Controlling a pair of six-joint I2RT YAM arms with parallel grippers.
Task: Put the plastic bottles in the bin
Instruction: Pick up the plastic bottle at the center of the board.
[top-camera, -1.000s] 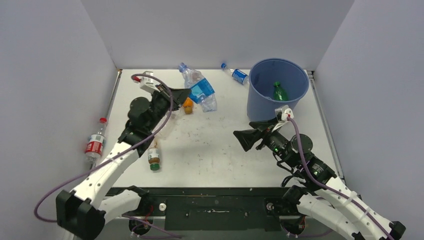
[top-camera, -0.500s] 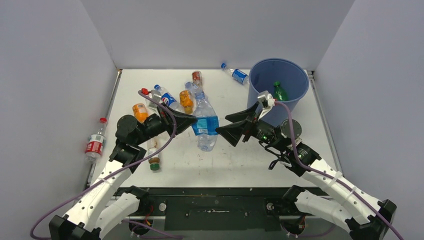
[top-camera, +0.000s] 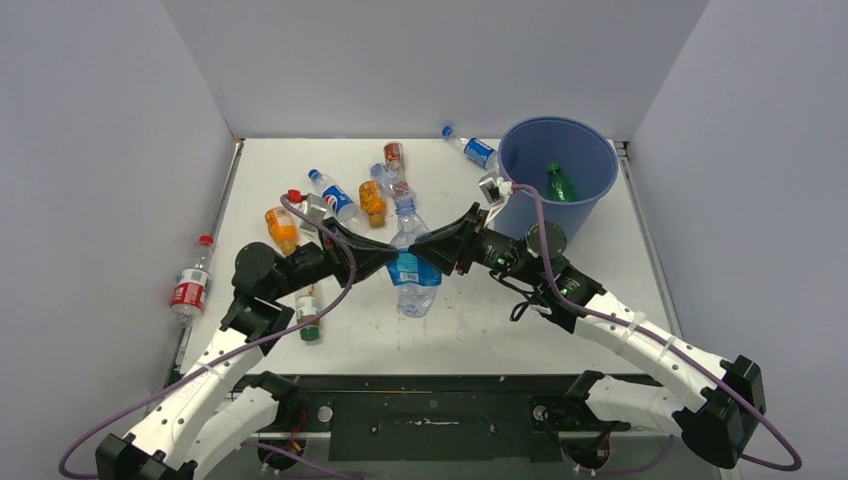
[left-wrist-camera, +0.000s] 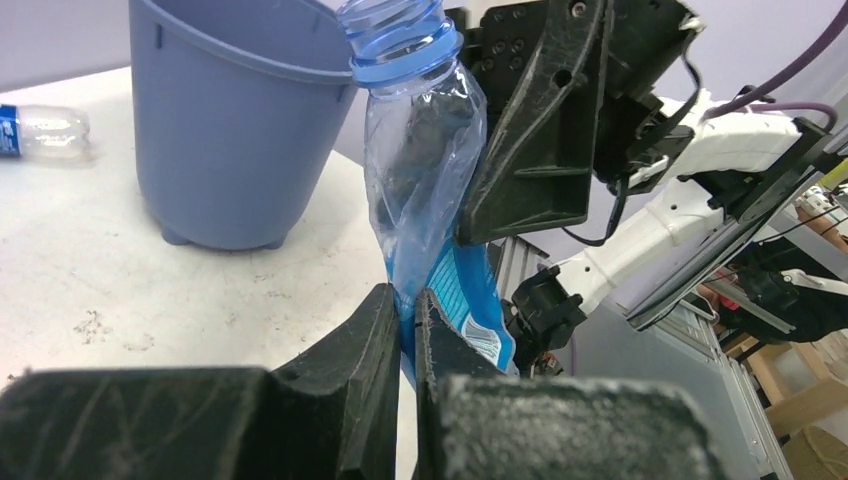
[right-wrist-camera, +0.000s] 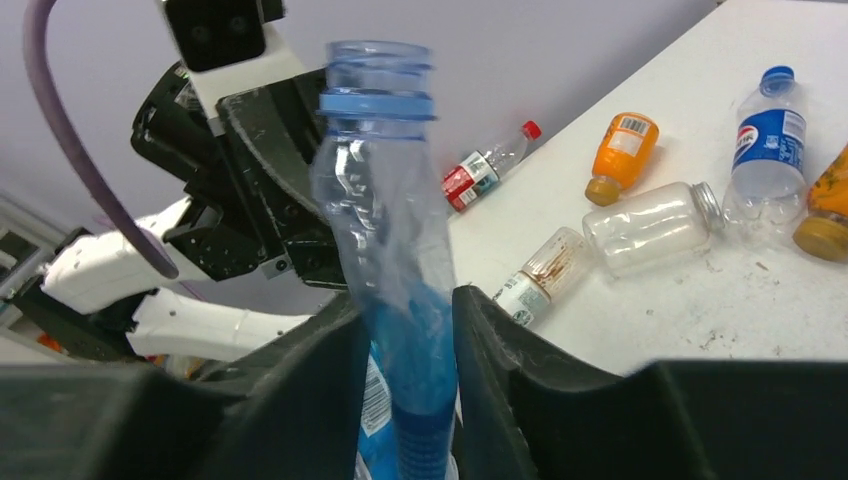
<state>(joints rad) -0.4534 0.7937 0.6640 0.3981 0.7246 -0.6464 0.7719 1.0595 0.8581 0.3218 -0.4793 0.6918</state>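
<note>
Left of centre, the left hand (top-camera: 388, 262) stays clamped on the crushed bottle (top-camera: 411, 285), clear with a blue label, held neck-up at mid-frame. A second ago that hand was up among the loose bottles (top-camera: 372, 203) on the desk (top-camera: 470, 320), upper left. And here's the right hand (top-camera: 428, 255), swung in from the right! Wide open half a second back, its fingers (right-wrist-camera: 500, 380) now press both sides of that same bottle. Upper right, the bin (top-camera: 590, 205) hasn't budged, a green bottle (top-camera: 558, 184) inside.

Bottle cluster (top-camera: 373, 203) crowds far-left table (top-camera: 470, 340); bin (top-camera: 575, 212) blocks far right; bare strip along near edge passable.
</note>
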